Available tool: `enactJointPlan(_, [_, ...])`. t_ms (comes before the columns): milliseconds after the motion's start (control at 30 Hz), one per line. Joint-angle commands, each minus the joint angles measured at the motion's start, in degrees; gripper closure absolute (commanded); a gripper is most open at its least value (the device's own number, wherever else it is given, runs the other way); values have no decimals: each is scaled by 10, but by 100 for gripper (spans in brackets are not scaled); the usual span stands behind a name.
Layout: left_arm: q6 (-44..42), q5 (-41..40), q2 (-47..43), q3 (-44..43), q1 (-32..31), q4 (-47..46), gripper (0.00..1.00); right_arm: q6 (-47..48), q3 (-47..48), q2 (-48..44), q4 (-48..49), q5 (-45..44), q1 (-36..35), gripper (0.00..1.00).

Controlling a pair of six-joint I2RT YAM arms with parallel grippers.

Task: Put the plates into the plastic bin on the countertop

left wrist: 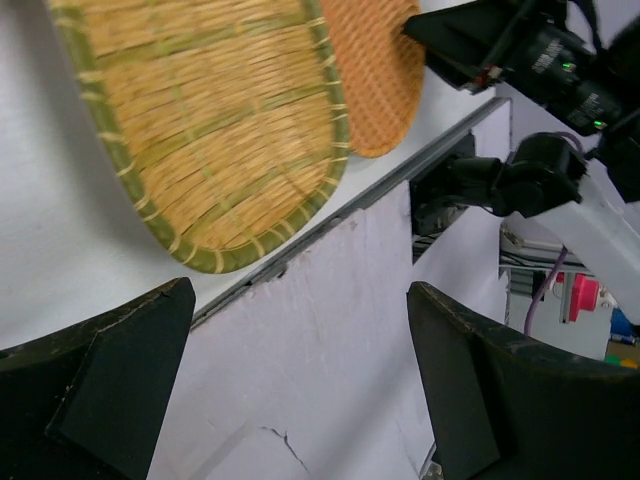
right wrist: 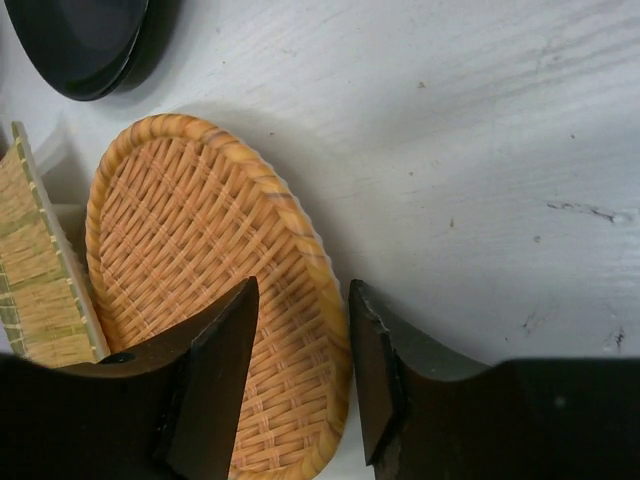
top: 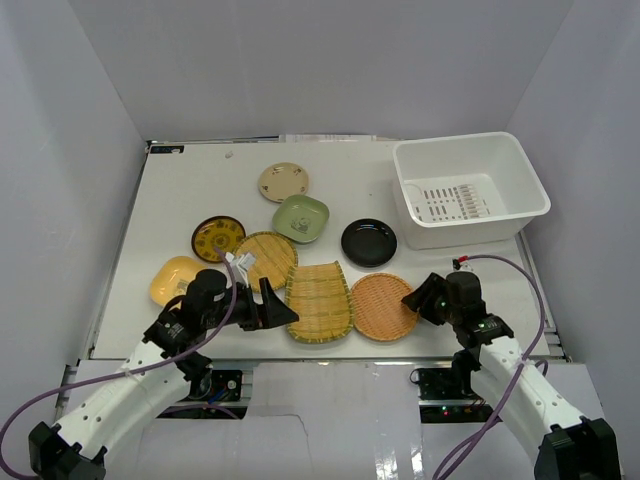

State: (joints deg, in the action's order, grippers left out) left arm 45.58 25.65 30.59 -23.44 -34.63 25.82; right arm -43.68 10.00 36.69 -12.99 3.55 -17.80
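Several plates lie on the white countertop (top: 190, 190): a beige round one (top: 283, 182), a pale green square one (top: 301, 218), a glossy black one (top: 368, 242), a dark one with a yellow pattern (top: 218, 238), a yellow one (top: 174, 280), a round bamboo tray (top: 265, 258), a rectangular bamboo tray (top: 320, 300) and an orange woven round tray (top: 384, 306). The white plastic bin (top: 468, 190) stands at the back right with nothing in it. My left gripper (top: 283, 308) is open beside the rectangular tray's left edge (left wrist: 215, 150). My right gripper (right wrist: 303, 370) is open, its jaws straddling the orange tray's right rim (right wrist: 300, 250).
Pale grey walls enclose the countertop on three sides. The table's front edge (left wrist: 330, 215) runs just below the bamboo trays. The right arm (left wrist: 560, 190) shows in the left wrist view past that edge.
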Motion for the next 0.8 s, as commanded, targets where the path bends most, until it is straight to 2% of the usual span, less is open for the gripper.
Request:
enactJointPlan(0, [52,-40,-4,38,-3,-8,2,-36,-32,-30,-33,-22,1,53])
enactJointPlan(33, [61,-47,-4,45,-3,-16,3,-38,-30,-40,-46,-28,0,57])
enactJointPlan(67, [68,-68,-8,52,-3,-18,4,-40,-26,-49,-55,-33,0,66])
enactJointPlan(167, [78,-116,-7,67,-3,-23,8,-37,-7,-84,-91,-64,0,85])
enactJointPlan(233, [81,-128,-1,80,-4,-33,10,-28,10,-110,-113,-78,1,92])
enactJointPlan(433, [79,-173,48,108,-10,-76,11,8,132,-168,-193,-87,1,92])
enactJointPlan(600, [72,-169,81,128,-12,-112,14,25,243,-159,-227,-9,0,92])
enactJointPlan(667, [70,-169,80,132,-12,-123,16,18,262,-158,-188,55,1,92])
enactJointPlan(767, [61,-163,81,135,-13,-140,27,15,309,-123,-122,109,1,92])
